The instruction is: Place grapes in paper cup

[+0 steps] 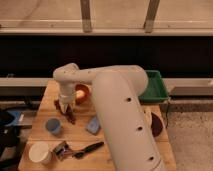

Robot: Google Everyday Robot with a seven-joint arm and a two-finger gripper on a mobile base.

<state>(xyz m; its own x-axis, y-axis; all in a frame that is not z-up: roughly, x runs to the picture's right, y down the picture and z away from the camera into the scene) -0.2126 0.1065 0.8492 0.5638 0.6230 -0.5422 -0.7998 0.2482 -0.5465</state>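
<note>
Clamping low over the table [44,106], pincer [65,110] sits closed on the grapes [71,117], beside the orange bowl [80,93]. Paper cup [39,152] lies lower left in view, below the blue cup [53,125], well apart.

pincer [65,111] clamped on grapes [71,118] beside orange bowl [85,90]; blue cup [53,126] between it and paper cup [39,153]
</note>
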